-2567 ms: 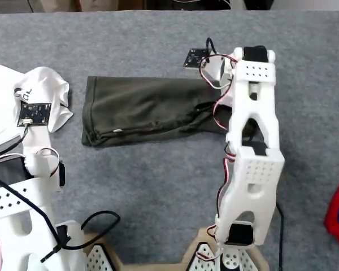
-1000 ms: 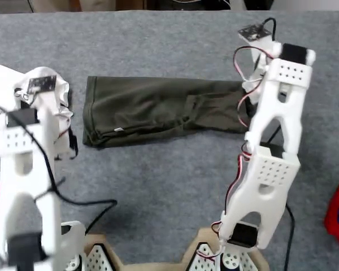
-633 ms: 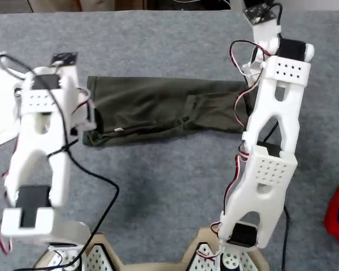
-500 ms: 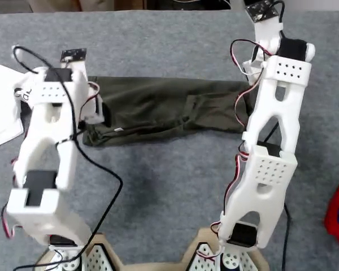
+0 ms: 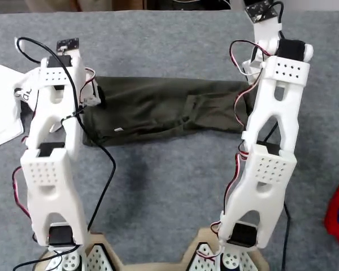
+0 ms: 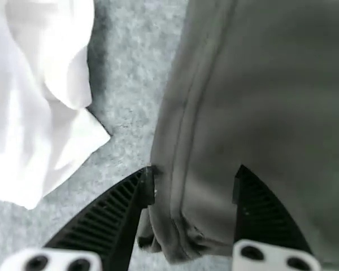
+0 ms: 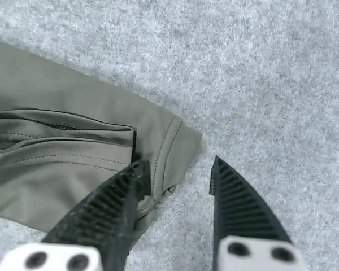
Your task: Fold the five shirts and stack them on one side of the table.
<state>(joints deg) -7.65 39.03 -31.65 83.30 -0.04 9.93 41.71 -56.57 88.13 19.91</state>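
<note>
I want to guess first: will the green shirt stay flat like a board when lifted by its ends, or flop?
Probably flop: the green shirt lies in soft wrinkles, so its middle would likely sag. It looks thin and light; the fuzzy grey table may grip it if pushed.

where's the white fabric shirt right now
In the high view the white fabric shirt lies at the table's left edge, just left of the left gripper and the folded dark olive shirt.
</note>
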